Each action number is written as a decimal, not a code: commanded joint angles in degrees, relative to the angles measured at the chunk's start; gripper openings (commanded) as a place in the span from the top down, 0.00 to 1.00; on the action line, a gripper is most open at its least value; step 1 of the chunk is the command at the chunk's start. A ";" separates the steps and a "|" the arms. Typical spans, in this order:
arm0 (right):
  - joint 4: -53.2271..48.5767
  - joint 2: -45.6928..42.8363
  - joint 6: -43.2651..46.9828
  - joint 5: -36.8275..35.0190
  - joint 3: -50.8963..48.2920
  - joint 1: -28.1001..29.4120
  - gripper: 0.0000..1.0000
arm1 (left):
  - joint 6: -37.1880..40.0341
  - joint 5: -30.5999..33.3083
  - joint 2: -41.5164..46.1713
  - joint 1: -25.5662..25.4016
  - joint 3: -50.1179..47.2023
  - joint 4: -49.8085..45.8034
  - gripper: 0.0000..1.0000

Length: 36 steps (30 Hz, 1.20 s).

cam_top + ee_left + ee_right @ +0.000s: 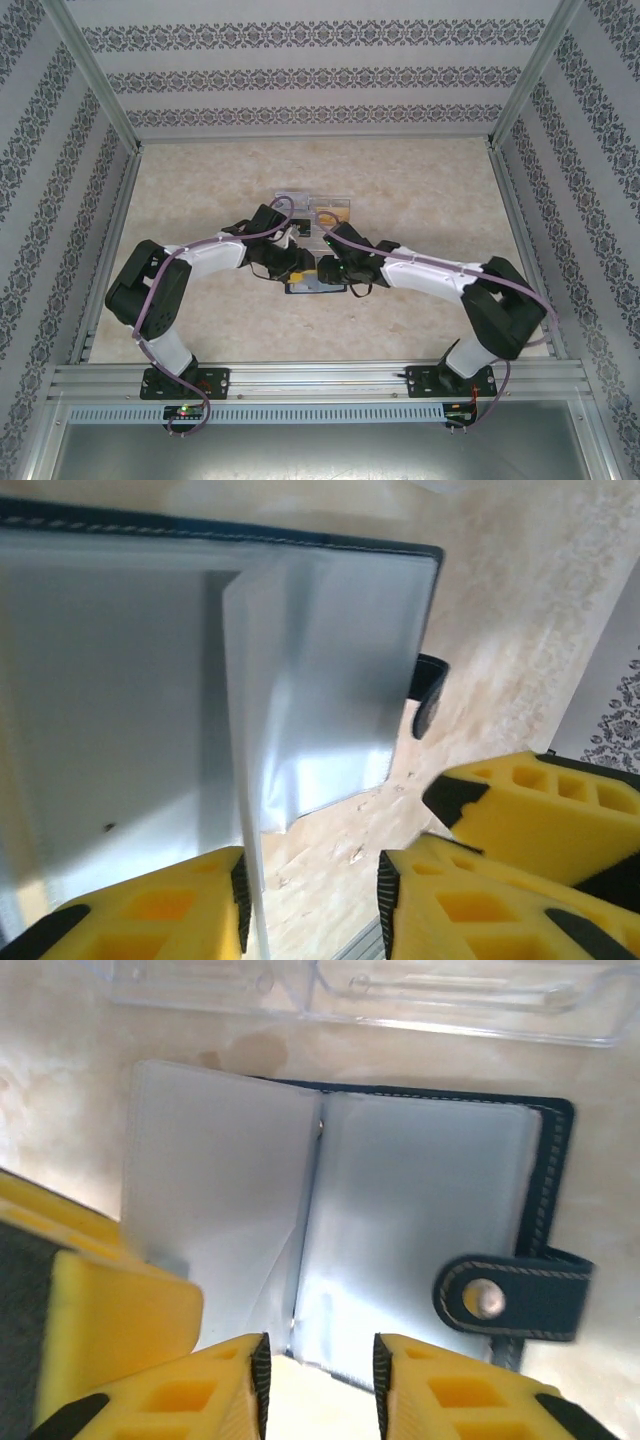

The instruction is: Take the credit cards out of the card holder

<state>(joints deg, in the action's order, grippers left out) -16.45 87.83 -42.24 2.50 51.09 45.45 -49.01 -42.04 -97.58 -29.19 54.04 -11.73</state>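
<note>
One navy card holder (420,1190) lies open mid-frame; left gripper (312,880) and right gripper (320,1360), jaws released, flank it below one clear box (450,1000).

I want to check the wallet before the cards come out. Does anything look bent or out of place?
Yes. One pale plastic sleeve in the open wallet appears lifted off the others instead of lying flat, and it looks buckled toward its lower edge. The closure tab sticks out sideways, unfastened. Nothing looks spilled.
</note>
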 commanded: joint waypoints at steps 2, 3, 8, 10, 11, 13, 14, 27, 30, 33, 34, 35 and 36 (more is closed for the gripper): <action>-1.03 -6.72 -2.14 -7.30 -3.41 -0.88 0.62 | -2.55 -1.10 -2.39 -3.14 3.52 4.92 0.54; -1.59 -7.71 -2.28 -8.20 -3.90 -1.03 0.61 | -2.61 -0.76 -3.27 -3.69 4.29 5.00 0.52; -2.19 -10.32 -2.06 -8.93 -4.38 -1.74 0.60 | -3.51 0.64 -7.53 -4.47 6.99 5.65 0.44; -2.21 -10.18 -1.92 -8.61 -4.16 -1.85 0.60 | -3.56 0.82 -8.78 -4.52 7.46 5.53 0.43; -2.12 -10.01 -1.73 -8.09 -3.99 -1.79 0.61 | -3.47 1.03 -9.24 -4.50 7.65 5.14 0.44; -1.75 -9.45 -1.37 -7.32 -3.57 -1.73 0.62 | -2.99 1.36 -9.59 -4.47 8.09 4.02 0.45; -1.66 -8.99 -1.18 -6.72 -3.23 -1.73 0.63 | -2.58 1.71 -9.44 -4.26 8.20 3.09 0.48; -7.40 7.97 3.57 -1.96 10.93 3.47 0.63 | 2.43 7.02 3.84 4.80 1.06 -7.14 0.63; -8.09 11.58 2.76 -1.10 13.22 3.67 0.60 | 1.87 6.97 5.22 6.20 -1.35 -6.68 0.62; -9.47 14.88 2.07 -1.03 15.16 3.55 0.59 | 1.53 6.19 5.32 6.21 -2.41 -6.13 0.61; -9.65 15.70 2.00 -0.93 15.38 3.50 0.60 | 1.47 5.89 5.21 6.25 -2.64 -5.73 0.61; -9.61 16.52 1.99 -0.58 15.52 3.44 0.62 | 1.46 5.82 4.93 6.10 -2.86 -5.57 0.61; -9.64 17.28 1.91 -0.40 15.59 3.42 0.65 | 1.86 5.74 4.64 5.84 -2.95 -5.46 0.61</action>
<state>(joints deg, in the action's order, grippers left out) -23.20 103.26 -40.25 1.19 65.21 48.97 -48.21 -35.90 -92.95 -23.16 51.44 -16.34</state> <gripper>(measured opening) 0.367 0.391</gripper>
